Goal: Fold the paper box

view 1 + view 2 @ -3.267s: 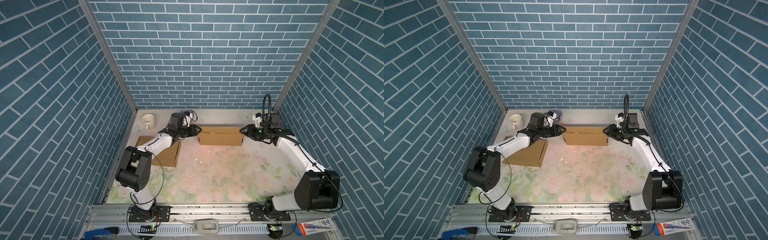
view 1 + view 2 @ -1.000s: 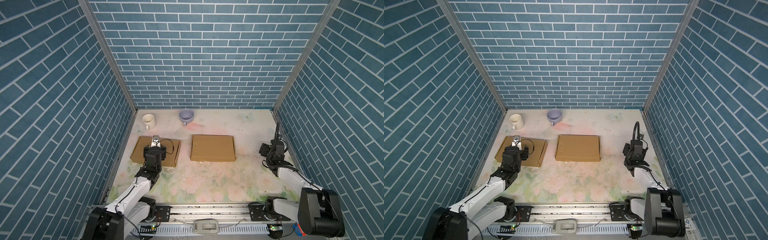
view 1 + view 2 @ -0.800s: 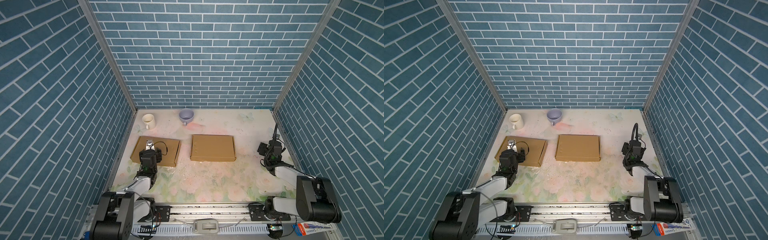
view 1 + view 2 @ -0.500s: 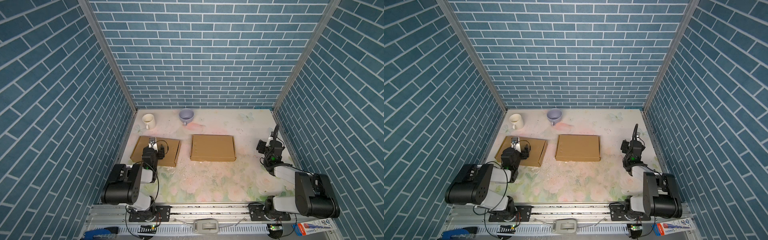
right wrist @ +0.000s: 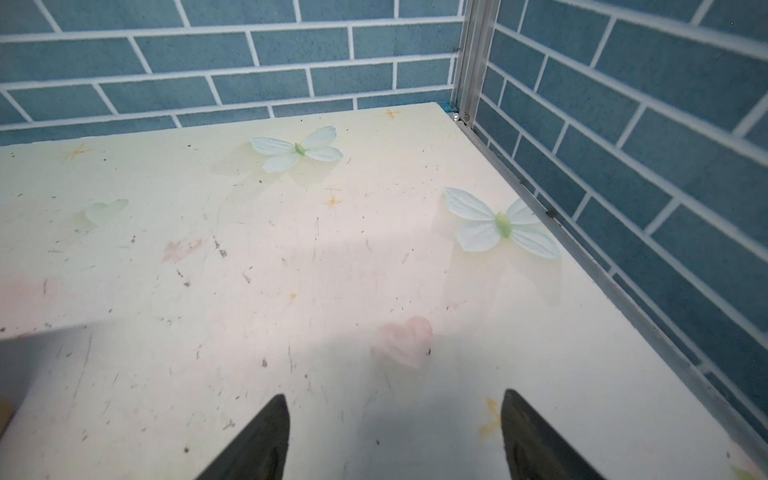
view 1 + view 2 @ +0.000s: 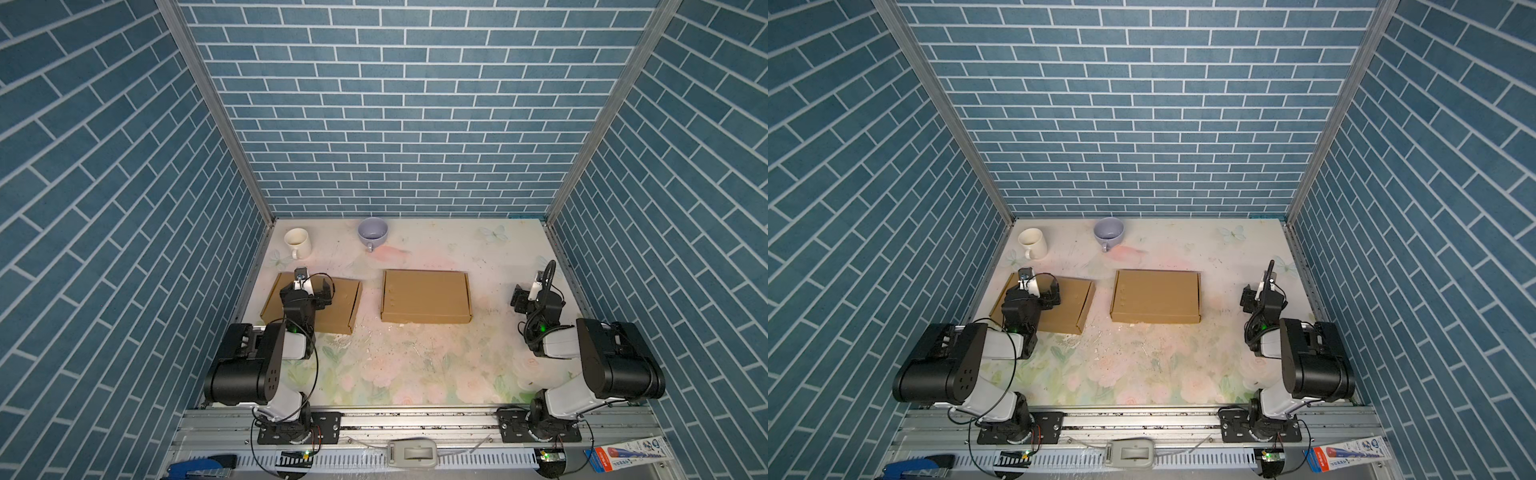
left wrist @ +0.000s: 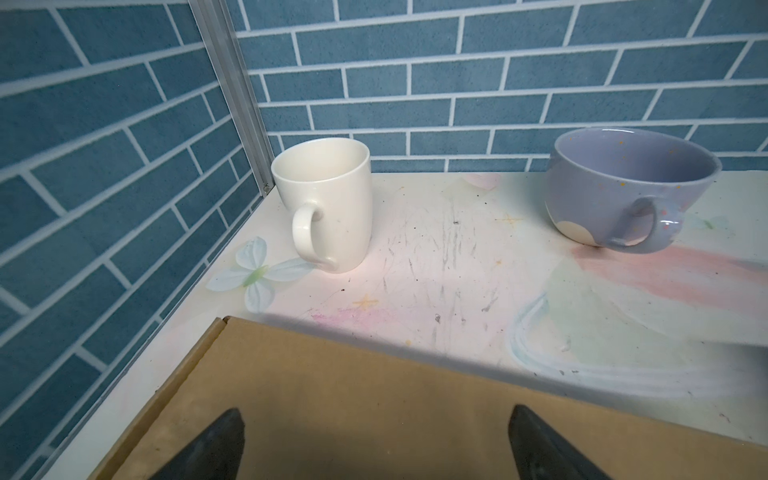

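Retreat to near edge: left gripper (image 7: 376, 409) and right gripper (image 5: 395, 395) hang wide-jawed, empty; central paper box (image 6: 426, 301) lies closed, apparently folded.

Box (image 6: 345, 300) partly behind left arm (image 6: 297, 312), fingers (image 7: 212, 453) cropped at edge
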Controlling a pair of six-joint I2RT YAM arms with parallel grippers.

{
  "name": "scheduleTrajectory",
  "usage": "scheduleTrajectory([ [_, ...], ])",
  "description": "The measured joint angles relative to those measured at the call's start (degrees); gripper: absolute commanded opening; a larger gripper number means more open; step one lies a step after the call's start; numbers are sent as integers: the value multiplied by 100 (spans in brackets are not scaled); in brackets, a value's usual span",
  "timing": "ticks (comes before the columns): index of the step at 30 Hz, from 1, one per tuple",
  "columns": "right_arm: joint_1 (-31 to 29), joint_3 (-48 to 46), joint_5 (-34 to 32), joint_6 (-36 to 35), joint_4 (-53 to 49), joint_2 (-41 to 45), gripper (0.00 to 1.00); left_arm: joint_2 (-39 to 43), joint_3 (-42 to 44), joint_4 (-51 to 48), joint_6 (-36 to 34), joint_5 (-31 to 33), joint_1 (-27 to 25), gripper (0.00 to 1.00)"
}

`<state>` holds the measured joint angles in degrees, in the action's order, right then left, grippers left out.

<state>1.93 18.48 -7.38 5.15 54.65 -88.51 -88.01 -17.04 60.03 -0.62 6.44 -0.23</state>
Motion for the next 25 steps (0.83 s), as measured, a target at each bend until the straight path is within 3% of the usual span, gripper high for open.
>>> scheduleTrajectory([
  [2,26,116,2,11,-57,2,83,0,7,4,0,-4,0,100],
  [4,42,155,4,68,-116,2,98,0,9,2,-2,-7,0,100],
  [25,61,155,9,57,-328,2,99,0,-332,-669,-155,-164,-66,100],
])
